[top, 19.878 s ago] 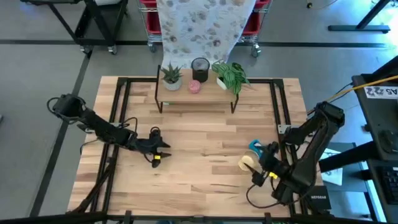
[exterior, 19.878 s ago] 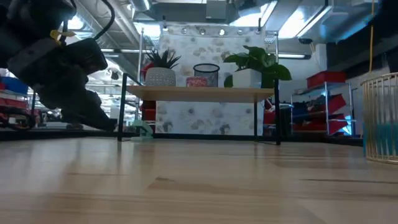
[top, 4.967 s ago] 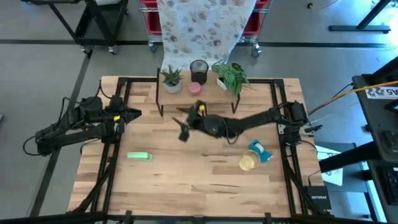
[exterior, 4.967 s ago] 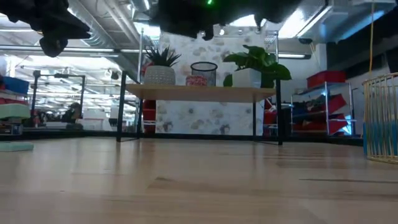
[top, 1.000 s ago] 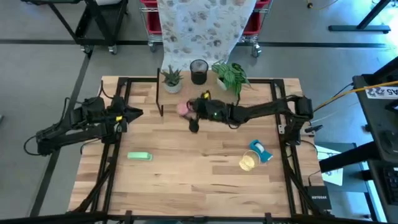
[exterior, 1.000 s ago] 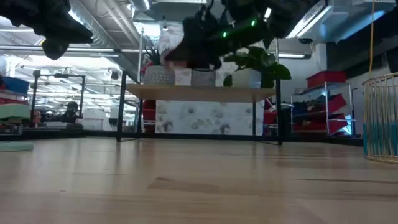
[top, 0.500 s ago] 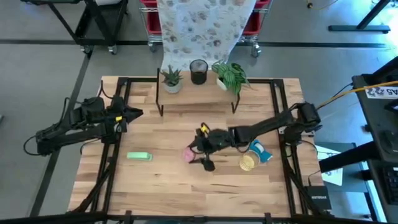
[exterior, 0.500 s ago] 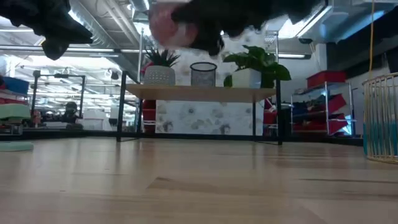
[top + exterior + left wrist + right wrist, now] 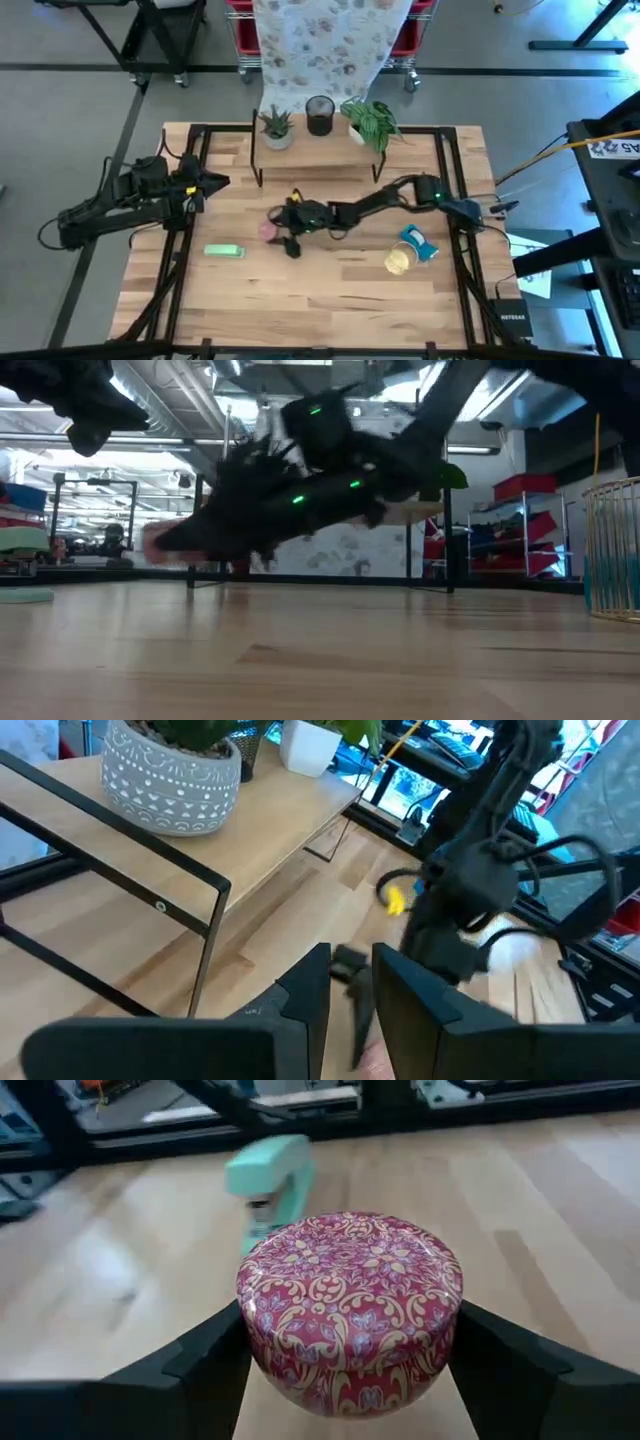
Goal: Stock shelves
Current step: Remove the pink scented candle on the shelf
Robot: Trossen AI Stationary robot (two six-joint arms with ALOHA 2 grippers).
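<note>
Wooden table (image 9: 330, 300) with black rails, the shelves (image 9: 315, 150) at its far edge, workshop floor all round. The red patterned tin (image 9: 350, 1305) is clamped between my right fingers (image 9: 205, 1355), one finger on each side of its round wall, lid face up and level. From above, my right gripper (image 9: 275, 229) is stretched out low over the table's middle-left, with the tin (image 9: 268, 229) showing pink at its tip. So the tin is off the shelves, near but clearly in front of them, on the open table side.

Key relation: the shelves lie behind and to the right of where I hold the tin, so any move to stock it means pulling back toward the far edge and lifting to plank height. The tin is round, no long axis, so grip angle does not matter; height and clearance do. On the plank top stand a succulent pot (image 9: 277, 128), a dark mesh cup (image 9: 319, 113) and a leafy plant (image 9: 367, 118); the free gap looks to be between succulent and cup, my guess for a drop spot.

A mint stapler (image 9: 224, 251) lies on the table just ahead of the tin. My left gripper (image 9: 205, 184) waits at the table's left edge, fingers (image 9: 305, 995) slightly parted, holding nothing. The right arm is the one with the tin.
</note>
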